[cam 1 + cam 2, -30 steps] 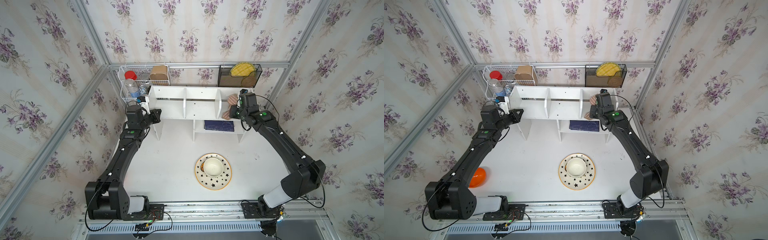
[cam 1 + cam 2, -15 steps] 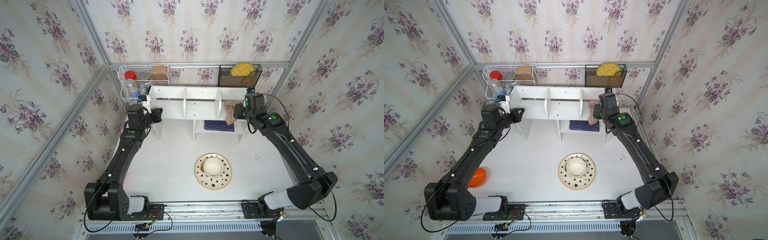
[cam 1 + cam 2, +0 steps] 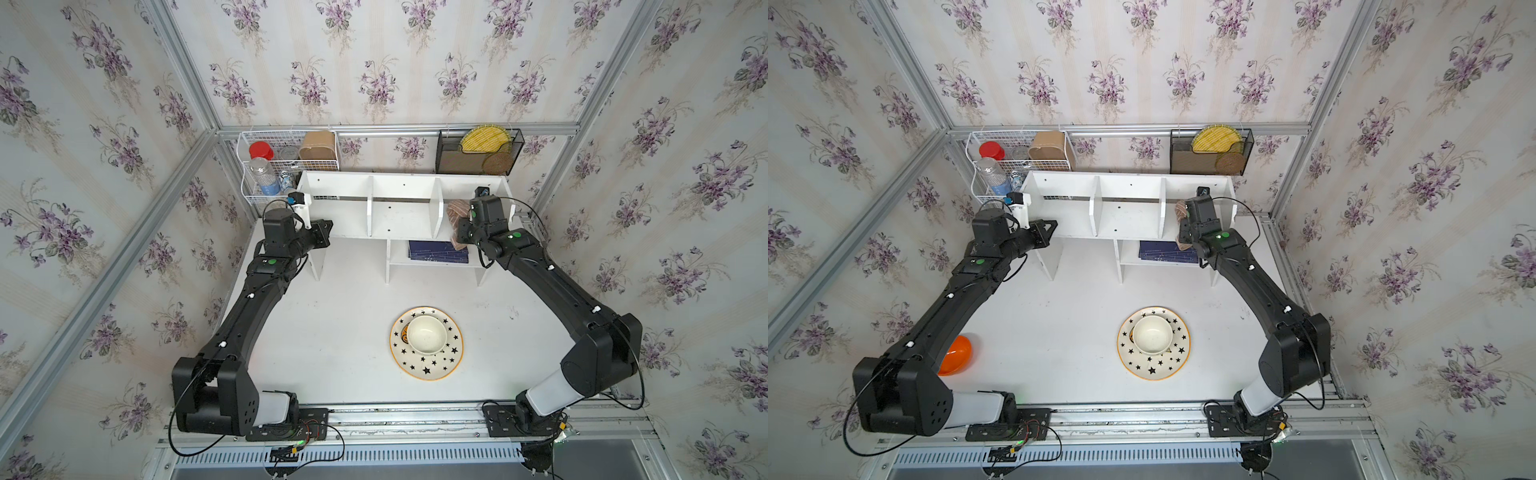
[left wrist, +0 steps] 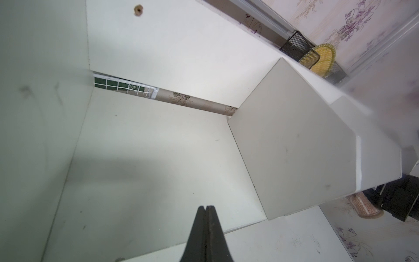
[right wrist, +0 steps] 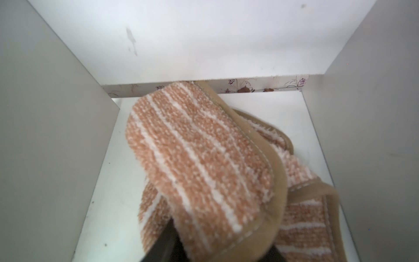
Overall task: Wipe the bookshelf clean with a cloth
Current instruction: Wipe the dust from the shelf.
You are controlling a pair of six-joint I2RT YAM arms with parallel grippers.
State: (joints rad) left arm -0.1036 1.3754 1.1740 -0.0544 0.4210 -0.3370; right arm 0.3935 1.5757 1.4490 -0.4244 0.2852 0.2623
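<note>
The white bookshelf (image 3: 399, 183) (image 3: 1129, 183) stands at the back of the table. My right gripper (image 5: 204, 238) reaches into its right-hand upper compartment and is closing on the cloth (image 5: 197, 158), a pinkish-tan towel with white stripes. The cloth folds up over the jaws and hides most of them. In both top views the cloth (image 3: 457, 212) (image 3: 1181, 210) bunches beside the right wrist, against the divider. My left gripper (image 4: 205, 207) (image 3: 326, 232) is shut and empty at the front edge of the left compartment (image 4: 158, 147).
A white wire basket (image 3: 286, 162) of jars and a black mesh rack (image 3: 478, 153) hang behind the shelf. A dark blue book (image 3: 438, 251) lies on the lower shelf. A star-patterned plate (image 3: 426, 343) with a bowl sits mid-table. An orange object (image 3: 957, 355) lies under the left arm.
The right wrist swung out to the right, then came back left into the compartment; its jaws opened and are closing again on the cloth. The left arm has moved slightly to the right.
</note>
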